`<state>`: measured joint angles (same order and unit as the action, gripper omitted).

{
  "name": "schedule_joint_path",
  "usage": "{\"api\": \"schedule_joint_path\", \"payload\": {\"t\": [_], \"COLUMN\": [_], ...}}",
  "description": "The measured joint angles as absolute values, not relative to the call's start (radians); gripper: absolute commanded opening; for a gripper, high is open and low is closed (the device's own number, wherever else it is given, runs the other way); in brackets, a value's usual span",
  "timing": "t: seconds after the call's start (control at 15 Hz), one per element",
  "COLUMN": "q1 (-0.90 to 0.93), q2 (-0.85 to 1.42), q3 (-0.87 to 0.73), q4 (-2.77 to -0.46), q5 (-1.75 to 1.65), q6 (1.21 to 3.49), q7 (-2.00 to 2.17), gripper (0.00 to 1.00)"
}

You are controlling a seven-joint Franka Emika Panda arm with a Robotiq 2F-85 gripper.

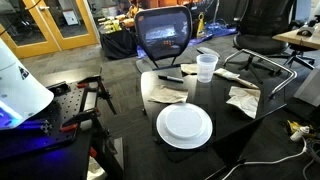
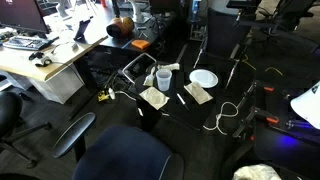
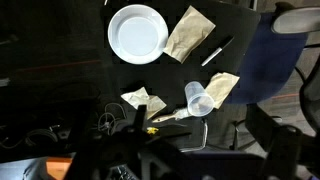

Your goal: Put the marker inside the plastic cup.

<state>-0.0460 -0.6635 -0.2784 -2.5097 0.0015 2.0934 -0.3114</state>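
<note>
The marker is a slim dark stick lying flat on the black table, between two crumpled napkins. It also shows in both exterior views. The plastic cup is translucent, stands upright near the table edge and looks empty. It shows in both exterior views. In the wrist view my gripper shows only as dark finger shapes spread wide at the bottom. It is high above the table, holds nothing, and is far from the marker and the cup.
A round white plate lies on the table. Crumpled brownish napkins lie around the marker and cup. A mesh office chair stands behind the table. Cables run over the floor.
</note>
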Motion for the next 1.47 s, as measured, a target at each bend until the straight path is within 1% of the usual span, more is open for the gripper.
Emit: {"api": "schedule_joint_path", "payload": {"t": [0.87,1.47], "q1": [-0.044,-0.018], "q2": [-0.648,-0.515], "q3": [-0.264,-0.142], "q4": [-2.511,-2.587], "q5": [0.004,0.067], "q6": [2.093,2.133], "q7": [-0.311,-0.22], "gripper": [1.0,1.0]}}
